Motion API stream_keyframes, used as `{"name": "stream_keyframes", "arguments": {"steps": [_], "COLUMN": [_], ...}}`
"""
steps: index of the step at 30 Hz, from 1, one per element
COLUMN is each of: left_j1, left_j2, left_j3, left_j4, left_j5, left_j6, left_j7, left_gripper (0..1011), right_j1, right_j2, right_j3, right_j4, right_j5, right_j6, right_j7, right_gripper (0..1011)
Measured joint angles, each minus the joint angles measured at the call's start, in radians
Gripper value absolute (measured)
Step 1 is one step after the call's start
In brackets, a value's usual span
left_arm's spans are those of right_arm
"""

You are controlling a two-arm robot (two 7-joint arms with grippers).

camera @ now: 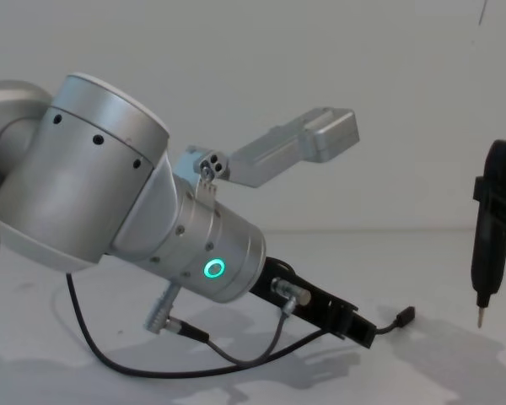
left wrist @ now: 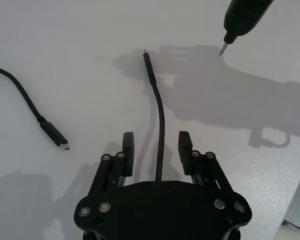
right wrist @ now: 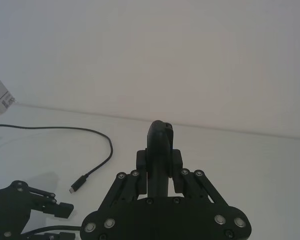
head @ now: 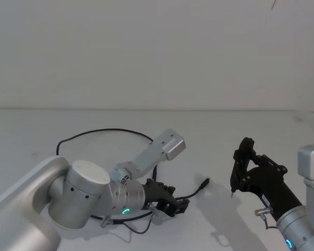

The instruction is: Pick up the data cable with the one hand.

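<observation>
Left gripper [left wrist: 156, 142] astride the data cable [left wrist: 160, 112]
Its plug [left wrist: 149, 67] rests on the worktop [left wrist: 65, 50], cord running lengthwise between the spread fingers [left wrist: 128, 143]; the right gripper [right wrist: 160, 161], farther off, pinches a pointed tool [camera: 487, 245].

Data cable [head: 104, 131] middle hidden under left arm [head: 86, 196]; tool [right wrist: 160, 132] tip visible below right pincer [right wrist: 160, 161].

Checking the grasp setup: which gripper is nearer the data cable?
Left. The left gripper straddles the data cable, open fingers on either side, behind one plug end. The right gripper, shut on a slim black tool, hangs beyond that plug, apart.
</observation>
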Motion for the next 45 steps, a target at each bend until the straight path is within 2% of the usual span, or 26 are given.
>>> {"name": "stream_keyframes", "arguments": {"steps": [9,12,13,17,35,39,45], "left_j1": [0.0,0.0,0.0,0.0,0.0,0.0,-0.008], "left_j2": [-0.001,-0.001,-0.001,-0.001,-0.002,0.004,0.027], "left_j3": [0.0,0.0,0.0,0.0,0.0,0.005,0.02], "left_j4": [0.002,0.002,0.003,0.003,0.004,0.001,-0.011], "left_j5": [0.001,0.001,0.001,0.002,0.003,0.009,0.025], "left_j6": [0.0,0.0,0.0,0.0,-0.001,-0.015,-0.065], "left_j7": [0.0,0.0,0.0,0.0,-0.001,-0.009,-0.042], "left_gripper": [252,196,132,41,36,36,36], "right_j1": [0.0,0.0,0.0,0.0,0.0,0.002,0.006], "right_j2": [0.0,0.0,0.0,0.0,0.0,0.001,0.011], "right_j3": [0.0,0.0,0.0,0.0,0.001,0.004,0.015], "right_j4": [0.0,0.0,0.0,0.0,-0.001,-0.007,-0.031], "right_j5": [0.0,0.0,0.0,0.0,-0.001,-0.003,0.001], "right_j6": [0.0,0.0,0.0,0.0,0.0,-0.005,-0.009], "right_j7": [0.0,0.0,0.0,0.0,0.0,0.004,0.025], "right_gripper": [279,279,279,279,279,279,279]}}
